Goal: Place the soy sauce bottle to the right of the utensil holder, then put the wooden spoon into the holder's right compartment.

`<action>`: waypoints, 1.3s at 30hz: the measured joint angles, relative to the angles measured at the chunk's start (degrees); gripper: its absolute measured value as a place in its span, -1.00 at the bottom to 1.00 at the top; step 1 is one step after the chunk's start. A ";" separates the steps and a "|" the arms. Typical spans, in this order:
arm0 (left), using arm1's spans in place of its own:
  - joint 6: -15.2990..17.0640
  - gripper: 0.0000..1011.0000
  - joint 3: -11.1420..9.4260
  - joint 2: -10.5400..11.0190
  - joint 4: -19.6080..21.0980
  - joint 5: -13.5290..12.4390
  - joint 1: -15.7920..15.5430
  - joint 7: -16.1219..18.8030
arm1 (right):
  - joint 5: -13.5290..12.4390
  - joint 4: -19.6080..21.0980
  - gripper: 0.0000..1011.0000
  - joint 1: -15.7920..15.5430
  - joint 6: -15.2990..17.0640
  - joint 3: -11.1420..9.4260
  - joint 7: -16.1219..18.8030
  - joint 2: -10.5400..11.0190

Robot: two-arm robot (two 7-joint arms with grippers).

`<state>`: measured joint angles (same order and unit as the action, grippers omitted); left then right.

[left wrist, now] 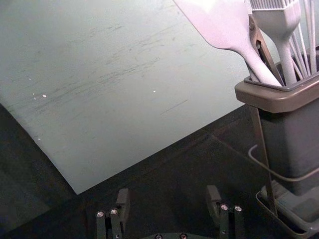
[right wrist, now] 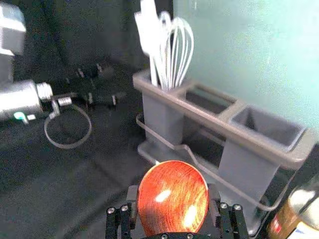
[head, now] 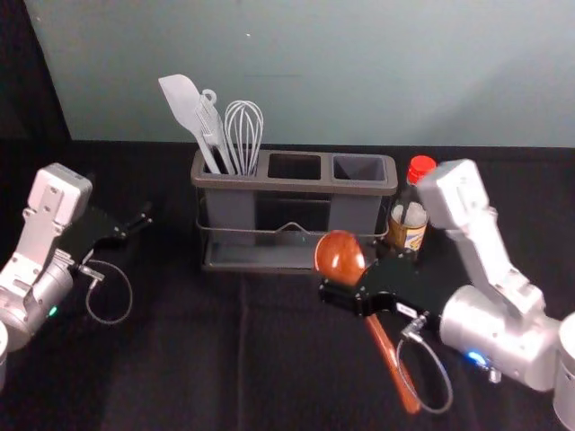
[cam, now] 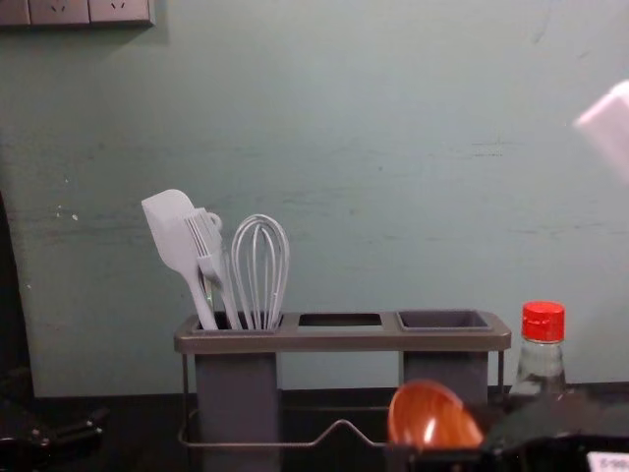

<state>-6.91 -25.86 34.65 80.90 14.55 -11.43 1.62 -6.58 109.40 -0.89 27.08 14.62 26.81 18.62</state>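
Right in front of the utensil holder [head: 287,184], the right gripper [right wrist: 173,193] has its fingers spread to the bowl's width, gripping the raised wooden spoon [head: 340,258]; its handle [head: 391,373] slants down, away from the holder. The holder's right compartment [head: 359,168] lies behind and higher, so the handle probably needs swinging upright over the rim. The soy sauce bottle [head: 406,235] stands just right of the holder; the open, empty left gripper [left wrist: 168,195] idles to its left.

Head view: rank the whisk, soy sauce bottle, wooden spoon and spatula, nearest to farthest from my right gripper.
1. Wooden spoon: held in the right gripper, before the holder.
2. Soy sauce bottle: at the holder's right end.
3. Whisk: in the left compartment.
4. Spatula: same compartment, leaning out left.
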 joint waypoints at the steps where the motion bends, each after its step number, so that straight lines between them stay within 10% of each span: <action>1: 0.00 0.99 0.00 0.00 0.00 0.00 0.00 0.00 | -0.31 0.22 0.66 -0.69 -1.89 -0.38 0.01 0.17; 10: 0.00 0.99 0.00 0.00 0.00 0.00 0.00 0.00 | -3.94 0.60 0.66 -5.50 -17.77 -3.58 -0.05 0.97; 39: 0.00 0.99 0.00 0.00 0.00 0.00 0.00 0.00 | -6.18 0.05 0.66 -3.05 -21.70 -4.46 -1.11 1.70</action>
<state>-6.91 -25.86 34.65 80.90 14.55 -11.43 1.62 -12.76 109.45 -3.95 5.37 10.15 25.71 20.32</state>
